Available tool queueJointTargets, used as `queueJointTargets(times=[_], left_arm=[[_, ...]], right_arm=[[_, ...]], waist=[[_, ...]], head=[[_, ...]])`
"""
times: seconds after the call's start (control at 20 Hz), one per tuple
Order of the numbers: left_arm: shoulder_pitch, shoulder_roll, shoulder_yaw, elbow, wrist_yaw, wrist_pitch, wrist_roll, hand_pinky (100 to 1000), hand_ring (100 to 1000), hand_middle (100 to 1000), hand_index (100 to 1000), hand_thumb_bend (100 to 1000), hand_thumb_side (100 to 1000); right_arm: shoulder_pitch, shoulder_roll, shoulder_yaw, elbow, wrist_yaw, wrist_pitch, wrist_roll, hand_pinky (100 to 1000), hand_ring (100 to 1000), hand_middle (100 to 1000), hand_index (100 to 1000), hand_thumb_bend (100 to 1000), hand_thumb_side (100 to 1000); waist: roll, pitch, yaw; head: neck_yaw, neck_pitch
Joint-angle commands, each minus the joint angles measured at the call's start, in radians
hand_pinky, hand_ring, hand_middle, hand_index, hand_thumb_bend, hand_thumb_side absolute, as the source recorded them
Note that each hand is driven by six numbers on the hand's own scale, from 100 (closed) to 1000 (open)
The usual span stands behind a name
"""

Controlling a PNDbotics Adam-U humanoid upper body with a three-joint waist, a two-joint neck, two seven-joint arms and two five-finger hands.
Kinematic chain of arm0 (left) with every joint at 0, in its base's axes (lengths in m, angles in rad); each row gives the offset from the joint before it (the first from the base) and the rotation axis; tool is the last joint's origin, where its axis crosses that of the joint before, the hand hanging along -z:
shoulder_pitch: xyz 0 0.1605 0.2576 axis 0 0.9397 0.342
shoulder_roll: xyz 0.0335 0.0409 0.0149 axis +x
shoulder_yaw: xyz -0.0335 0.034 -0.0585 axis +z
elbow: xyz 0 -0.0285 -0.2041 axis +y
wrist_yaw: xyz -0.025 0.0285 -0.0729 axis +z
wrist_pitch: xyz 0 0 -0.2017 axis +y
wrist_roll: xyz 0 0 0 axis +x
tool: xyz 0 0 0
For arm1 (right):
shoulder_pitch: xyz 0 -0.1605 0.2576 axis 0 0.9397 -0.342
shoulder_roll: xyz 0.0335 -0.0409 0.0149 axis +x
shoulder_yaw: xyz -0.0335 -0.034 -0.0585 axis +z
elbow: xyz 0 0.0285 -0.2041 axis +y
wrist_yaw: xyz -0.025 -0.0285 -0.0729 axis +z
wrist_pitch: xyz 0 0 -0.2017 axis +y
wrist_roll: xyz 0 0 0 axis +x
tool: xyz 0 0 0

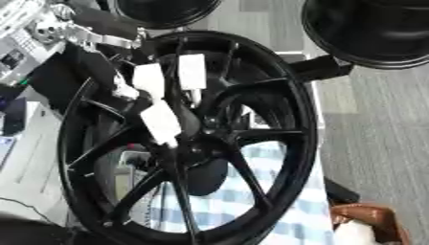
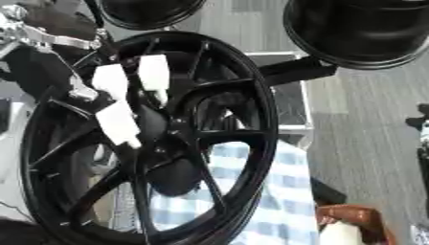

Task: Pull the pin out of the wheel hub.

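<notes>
I am looking at a large black spoked alloy wheel (image 1: 243, 139) filling the view, lying flat below the head camera, its rim nearest me along the bottom. The left hand (image 1: 159, 103), black and silver, is coming in from the upper left, and its fingers are apart beside the upper-left white block in the hub (image 1: 188, 143), short of the middle of the spokes. I cannot make out the pin itself: it may be lost in the dark centre, so I cannot tell whether the hand is clamped on it. The right hand is showing only in part, at the right edge of the right eye view.

Handling, as a judgement: the wheel is looking stiff and heavy and should be staying put under a pull. A pin would be small, rigid and probably smooth, so I am expecting it to slip unless pinched at its exposed end and drawn straight along its own axis.

Around it: a blue and white checked cloth (image 1: 293, 210) is showing through the spokes below, two more black round parts (image 2: 360, 28) are sitting at the top, and a brown object (image 1: 368, 217) is lying at the lower right. The spokes are crowding the hub, limiting room for the fingers.
</notes>
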Motion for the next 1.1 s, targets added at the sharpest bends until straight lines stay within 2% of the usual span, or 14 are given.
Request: queueJointTargets(times=[0.05,0.25,0.4,0.6,0.85,0.9,1.1], left_arm=[[-0.021,0.016,0.015,-0.008,-0.005,-0.125,-0.133,672,600,466,656,339,467],[-0.019,0.016,0.013,-0.006,-0.005,-0.12,-0.133,659,585,448,635,275,324],[-0.019,0.017,0.016,-0.007,0.002,-0.112,-0.133,647,569,432,620,223,264],[-0.022,0.019,0.03,-0.016,0.024,-0.086,-0.133,633,550,411,598,156,275],[-0.027,0.023,0.042,-0.034,0.049,-0.049,-0.133,624,541,399,586,148,261],[-0.027,0.024,0.043,-0.037,0.052,-0.044,-0.132,619,533,390,578,122,265],[-0.037,0.041,0.075,-0.062,0.094,-0.017,-0.126,614,523,377,566,100,236]], right_arm=[[-0.004,-0.004,-0.004,-0.018,-0.005,0.001,-0.001,773,633,489,660,100,694],[-0.004,-0.003,-0.005,-0.018,-0.006,0.002,-0.002,774,633,489,659,100,695],[-0.004,-0.002,-0.004,-0.018,-0.007,0.003,-0.003,774,633,488,659,100,696],[-0.002,0.001,-0.004,-0.018,-0.007,0.005,-0.002,774,633,488,659,100,695],[-0.001,0.003,-0.003,-0.018,-0.007,0.009,-0.001,774,633,488,660,100,699],[-0.001,0.003,-0.003,-0.018,-0.007,0.009,-0.001,774,633,488,660,100,698],[0.001,0.003,-0.004,-0.018,-0.006,0.011,-0.002,774,633,488,660,100,699]], waist=[[-0.003,-0.018,-0.001],[-0.003,-0.018,-0.001],[-0.004,-0.018,-0.001],[-0.005,-0.018,0.0],[-0.006,-0.019,0.001],[-0.007,-0.019,0.001],[-0.007,-0.02,0.003]], head=[[-0.001,0.005],[-0.001,0.005],[-0.001,0.005],[-0.001,0.005],[0.0,0.005],[0.0,0.005],[-0.003,0.005]])
